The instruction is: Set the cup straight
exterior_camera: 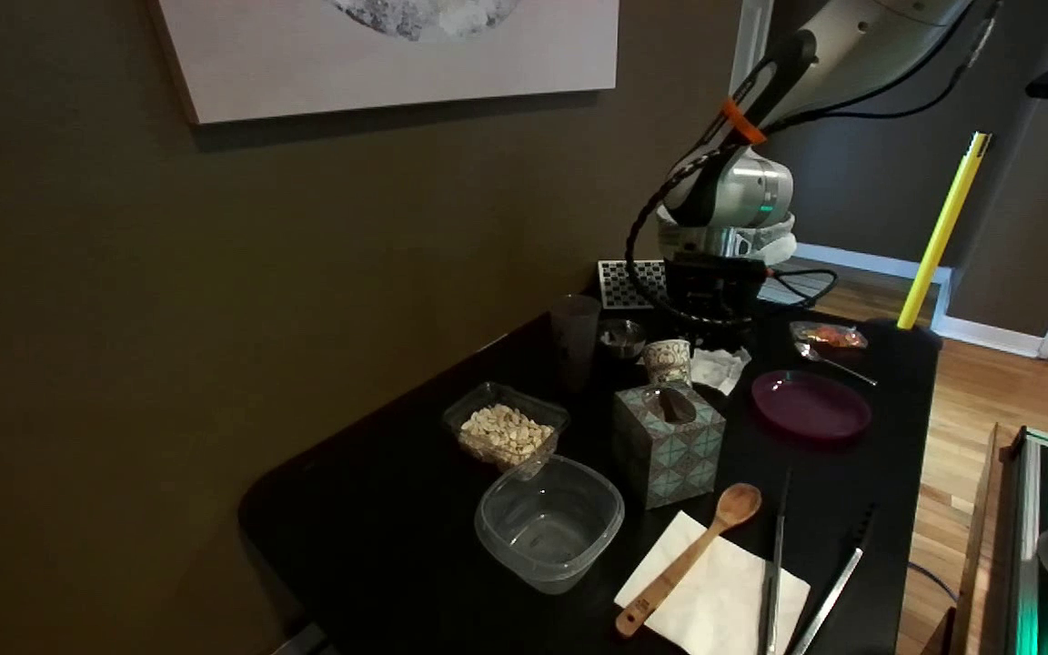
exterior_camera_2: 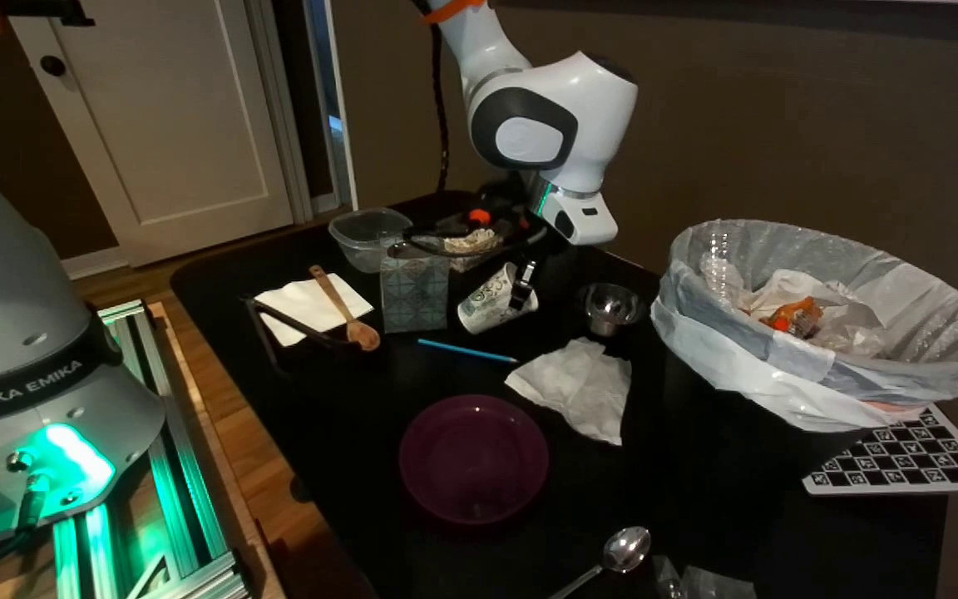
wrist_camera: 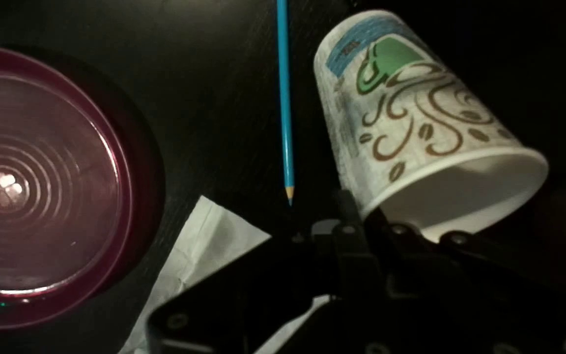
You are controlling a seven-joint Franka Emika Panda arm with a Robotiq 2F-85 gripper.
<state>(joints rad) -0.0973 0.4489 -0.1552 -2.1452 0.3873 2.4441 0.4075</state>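
The white paper cup with a brown leaf pattern [wrist_camera: 410,108] is tilted in the wrist view, its open mouth toward my gripper [wrist_camera: 360,212]. One finger is outside the cup wall and one is inside the mouth, with the rim pinched between them. In an exterior view the cup [exterior_camera_2: 487,304] leans, bottom to the lower left and mouth to the upper right, with my gripper [exterior_camera_2: 522,287] at its mouth. The cup [exterior_camera: 668,360] also shows behind the tissue box in an exterior view. I cannot tell whether its bottom touches the table.
The greenish tissue box [exterior_camera_2: 414,291] stands close beside the cup. A blue pencil [exterior_camera_2: 466,350], a white napkin [exterior_camera_2: 575,387] and a clear bowl [exterior_camera_2: 609,309] lie near it. A purple plate [exterior_camera_2: 412,491] and a lined bin [exterior_camera_2: 778,366] are farther off. A dark tumbler [exterior_camera: 573,341] stands by the wall.
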